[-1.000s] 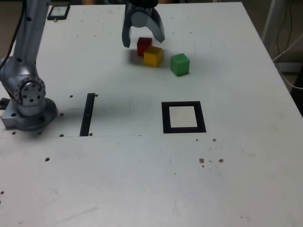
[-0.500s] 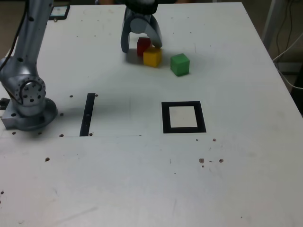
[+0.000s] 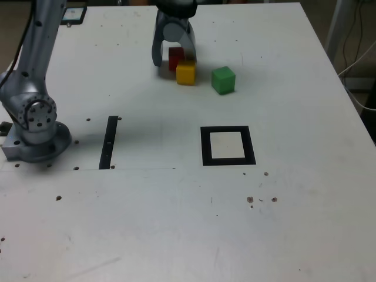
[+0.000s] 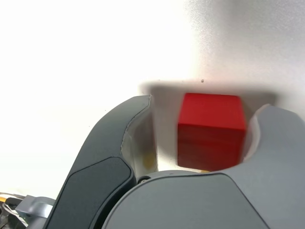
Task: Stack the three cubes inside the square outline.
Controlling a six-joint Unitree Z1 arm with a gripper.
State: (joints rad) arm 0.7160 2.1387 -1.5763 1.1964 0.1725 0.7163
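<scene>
On the white counter (image 3: 176, 223), closest to the camera in the exterior view, the square outline (image 3: 228, 145) is seen, black with a white middle, and nothing is inside it. A thin black bar (image 3: 108, 141) is laid well off to the exterior view's left, near the grey base of the arm (image 3: 36, 126). Farther back, the green cube (image 3: 223, 80) is set by itself. Near it, toward the exterior view's left, the yellow cube (image 3: 185, 73) is found, and the red cube (image 3: 175, 57) is right behind it. The claw (image 3: 174, 57) is placed down around the red cube, with a finger on each side. In the wrist view, the red cube (image 4: 211, 130) is seen between the two fingers (image 4: 112, 157), with a small gap at one side, so the claw is half open and not yet tight.
</scene>
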